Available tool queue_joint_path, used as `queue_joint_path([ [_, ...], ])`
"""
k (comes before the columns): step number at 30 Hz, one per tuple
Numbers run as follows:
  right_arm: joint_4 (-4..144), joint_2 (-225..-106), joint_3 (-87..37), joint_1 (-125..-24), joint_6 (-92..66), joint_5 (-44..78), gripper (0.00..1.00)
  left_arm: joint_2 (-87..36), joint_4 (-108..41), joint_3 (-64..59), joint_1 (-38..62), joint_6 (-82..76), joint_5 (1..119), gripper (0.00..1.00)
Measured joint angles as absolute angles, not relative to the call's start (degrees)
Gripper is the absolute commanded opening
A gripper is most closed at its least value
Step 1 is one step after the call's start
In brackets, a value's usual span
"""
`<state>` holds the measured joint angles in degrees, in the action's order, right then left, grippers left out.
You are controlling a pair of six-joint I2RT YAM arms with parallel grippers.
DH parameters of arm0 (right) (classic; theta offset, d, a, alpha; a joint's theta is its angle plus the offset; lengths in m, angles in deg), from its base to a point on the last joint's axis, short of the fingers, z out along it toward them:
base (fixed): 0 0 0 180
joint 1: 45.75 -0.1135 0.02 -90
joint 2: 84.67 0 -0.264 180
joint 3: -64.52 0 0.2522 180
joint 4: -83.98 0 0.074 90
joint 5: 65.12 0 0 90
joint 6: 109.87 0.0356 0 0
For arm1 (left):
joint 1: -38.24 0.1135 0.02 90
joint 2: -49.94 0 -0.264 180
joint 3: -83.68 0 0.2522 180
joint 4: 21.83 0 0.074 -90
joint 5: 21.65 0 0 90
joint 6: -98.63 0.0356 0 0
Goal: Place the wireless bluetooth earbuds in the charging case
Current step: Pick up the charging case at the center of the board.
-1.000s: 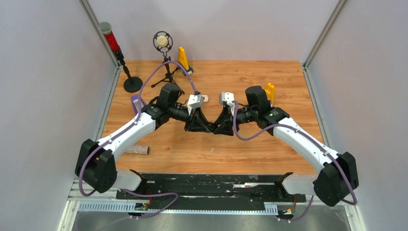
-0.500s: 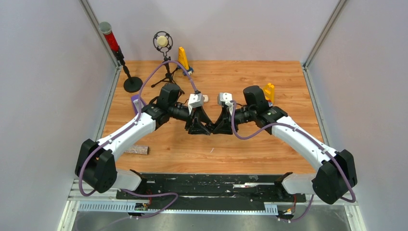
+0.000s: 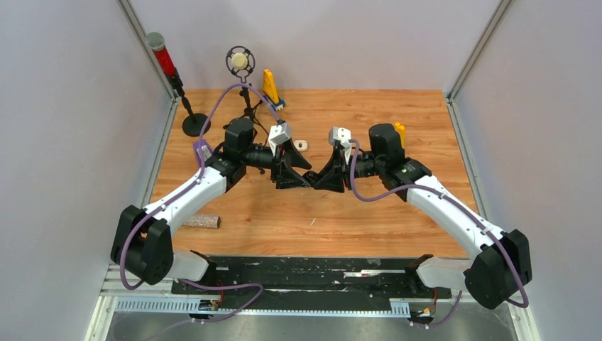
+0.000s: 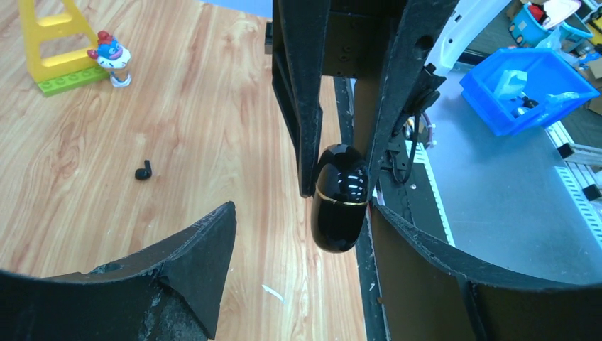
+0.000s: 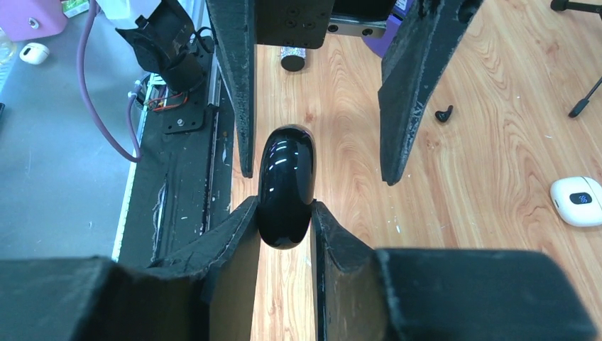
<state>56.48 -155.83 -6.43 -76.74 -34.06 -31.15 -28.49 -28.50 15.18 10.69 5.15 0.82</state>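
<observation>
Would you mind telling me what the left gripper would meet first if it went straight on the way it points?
Most likely the black charging case, gripped by the right gripper, straight ahead of the left gripper; depth is unclear.

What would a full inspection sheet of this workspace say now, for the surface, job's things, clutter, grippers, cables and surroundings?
Surface: wooden table; a thin white sliver lies on it.
Job's things: black case closed and held; white case closed, on the table; two black earbuds lying loose; other earbuds not seen.
Clutter: yellow toy; brown cylinder.
Grippers: right gripper shut on the black case; left gripper open, its fingers either side of that case, apart from it.
Cables: a purple cable loops along each arm.
Surroundings: grey walls, microphone, red lamp, blue bin.
</observation>
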Motion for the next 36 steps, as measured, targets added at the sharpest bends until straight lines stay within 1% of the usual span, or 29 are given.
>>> queue_joint_path([
  [7, 61.46, -155.83, -4.33, -76.69, -29.74, -30.62, 0.00, -28.49, -24.35, 15.24, 10.69, 1.25, -0.71, 0.69],
  [16, 66.86, -155.50, -2.36, -76.69, -25.56, -27.71, 0.00, -28.49, -22.77, 15.77, 10.69, -0.01, -1.56, 0.70],
  [19, 68.57, -154.98, -1.75, -76.69, -24.60, -26.56, 0.00, -28.49, -23.27, 15.79, 10.69, 0.12, -0.51, 0.69],
  [23, 69.92, -154.76, -1.58, -76.69, -23.86, -25.31, 0.00, -28.60, -23.93, 15.79, 10.69, -0.06, 1.54, 0.60],
  [26, 70.53, -154.78, -1.56, -76.69, -23.73, -24.52, 0.00, -29.10, -24.17, 15.79, 10.69, -0.30, 2.68, 0.49],
  [28, 70.75, -154.78, -1.53, -76.69, -23.77, -23.58, 0.00, -29.56, -24.24, 15.79, 10.69, -0.69, 2.87, 0.46],
  [31, 71.14, -154.78, -1.23, -76.60, -23.79, -23.06, 0.00, -29.91, -24.26, 15.79, 10.65, -1.11, 3.22, 0.44],
  [33, 71.36, -154.80, -1.10, -76.58, -23.81, -23.06, 0.00, -30.00, -24.28, 15.79, 10.65, -1.30, 3.16, 0.48],
  [36, 71.41, -154.89, -1.03, -76.58, -23.81, -23.17, 0.00, -30.00, -24.24, 15.79, 10.65, -1.43, 3.11, 0.50],
])
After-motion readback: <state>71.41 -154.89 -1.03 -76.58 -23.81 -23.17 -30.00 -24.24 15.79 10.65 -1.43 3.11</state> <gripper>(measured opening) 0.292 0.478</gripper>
